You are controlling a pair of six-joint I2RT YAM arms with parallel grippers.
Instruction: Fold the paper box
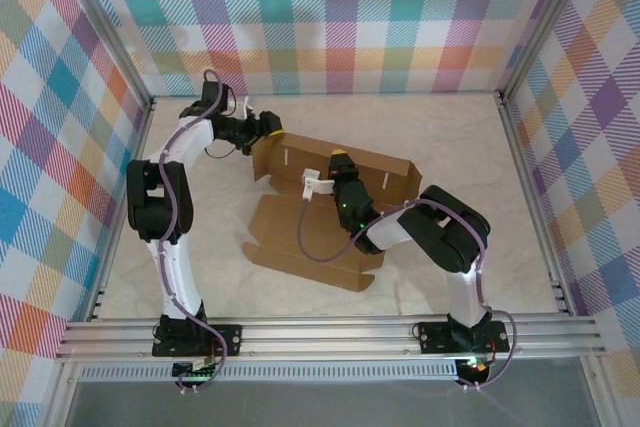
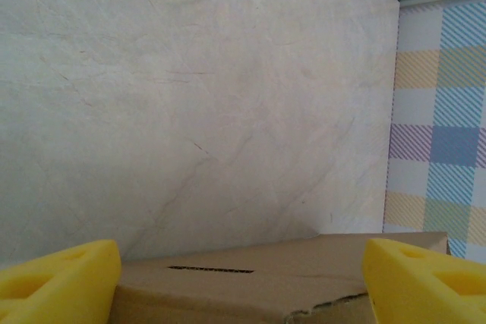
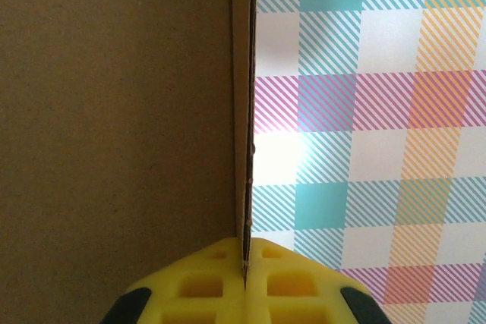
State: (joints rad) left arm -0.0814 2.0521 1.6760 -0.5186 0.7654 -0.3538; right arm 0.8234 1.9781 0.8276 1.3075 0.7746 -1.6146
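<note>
Top external view: the paper box (image 1: 290,247) lies at the centre of the table (image 1: 450,147), partly erected, with its base panel flat, one long wall raised on the far side and a front flap spread toward the arm bases. The right gripper (image 1: 340,162) sits on the top edge of the raised wall. In the right wrist view its yellow fingers (image 3: 209,282) are pressed together on the thin cardboard edge, so the wall is pinched. The left gripper (image 1: 268,130) is at the left end of that wall. In the left wrist view its fingers (image 2: 61,275) stand wide apart, straddling a slotted flap with a ragged edge; contact cannot be determined. Handling judgement: the corrugated sheet appears light and stiff across its panels but compliant along the scored creases, so it should bend only where scored. The matte surface should offer good friction. Edges and tabs are likely to crush or tear under excess force. Take hold at a free panel edge close to a crease, and support the neighbouring panel to prevent spring-back.
</note>
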